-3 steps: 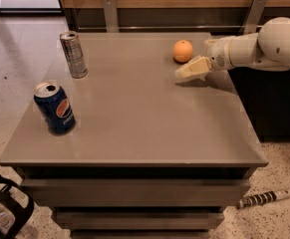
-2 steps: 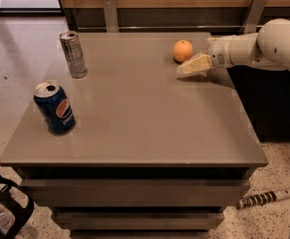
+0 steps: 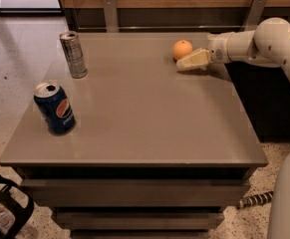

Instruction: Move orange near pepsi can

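Observation:
The orange (image 3: 183, 50) lies at the far right of the grey table (image 3: 149, 113). The pepsi can (image 3: 55, 108), dark blue with a round logo and a silver top, stands upright near the table's front left. My gripper (image 3: 192, 59) reaches in from the right on a white arm (image 3: 264, 41). It is low over the table, right beside the orange on its near right side. Whether it touches the orange does not show.
A taller, slimmer silver-grey can (image 3: 73, 55) stands upright at the far left of the table. A wooden wall with metal brackets runs behind the table. A black object (image 3: 5, 208) lies on the floor at the front left.
My gripper has moved a little toward the far edge, closer to the orange. The orange and both cans have not moved.

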Available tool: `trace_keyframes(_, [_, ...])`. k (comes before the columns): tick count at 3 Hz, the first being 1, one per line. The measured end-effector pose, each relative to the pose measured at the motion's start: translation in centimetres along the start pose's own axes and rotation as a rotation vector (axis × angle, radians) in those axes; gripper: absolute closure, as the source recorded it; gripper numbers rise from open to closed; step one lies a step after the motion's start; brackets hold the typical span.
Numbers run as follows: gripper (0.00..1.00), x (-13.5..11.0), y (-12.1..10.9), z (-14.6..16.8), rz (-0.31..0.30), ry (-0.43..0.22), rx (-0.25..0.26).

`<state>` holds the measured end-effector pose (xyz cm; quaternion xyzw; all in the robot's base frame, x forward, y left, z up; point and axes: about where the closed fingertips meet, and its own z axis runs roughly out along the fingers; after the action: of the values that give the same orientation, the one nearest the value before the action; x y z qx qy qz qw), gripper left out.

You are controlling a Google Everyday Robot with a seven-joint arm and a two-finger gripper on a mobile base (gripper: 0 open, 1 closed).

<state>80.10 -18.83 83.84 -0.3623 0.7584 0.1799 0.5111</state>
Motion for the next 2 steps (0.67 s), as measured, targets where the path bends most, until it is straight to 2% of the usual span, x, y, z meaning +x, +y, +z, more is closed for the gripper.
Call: trace_keyframes(2, [0.0,-0.96,-0.6,1.77,0.02,-0.041,-0.014])
